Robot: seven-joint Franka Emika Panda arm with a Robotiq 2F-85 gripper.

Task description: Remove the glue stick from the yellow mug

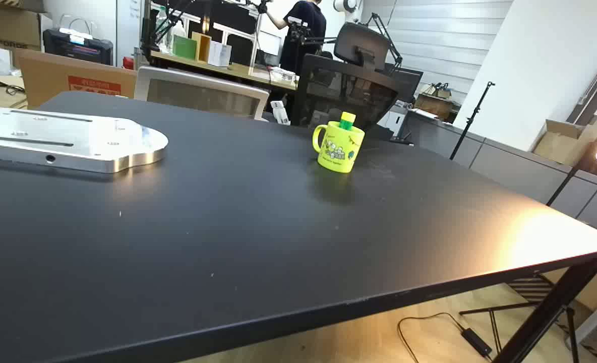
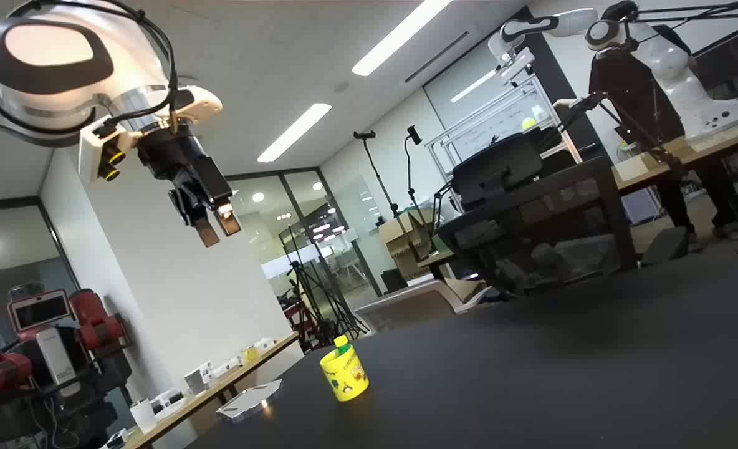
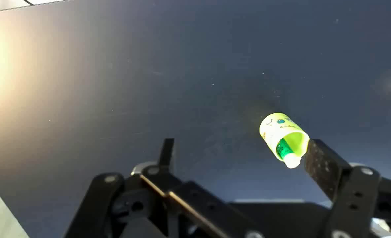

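Note:
The yellow mug (image 1: 336, 151) stands upright on the black table, its handle on the left in that exterior view. It also shows in an exterior view (image 2: 346, 379) and in the wrist view (image 3: 273, 129). The glue stick (image 1: 347, 121) leans inside it, with its green part and yellow cap above the rim; it shows too in an exterior view (image 2: 342, 345) and in the wrist view (image 3: 285, 150). My gripper (image 2: 218, 229) is high above the table, apart from the mug. In the wrist view the gripper (image 3: 240, 148) is open and empty; its right finger overlaps the mug's handle side.
A silver metal plate (image 1: 66, 136) lies on the table (image 1: 218, 242), on the mug's handle side; it shows in an exterior view (image 2: 250, 399) too. A black mesh chair (image 1: 346, 85) and a light-framed chair (image 1: 202, 93) stand behind the table's far edge.

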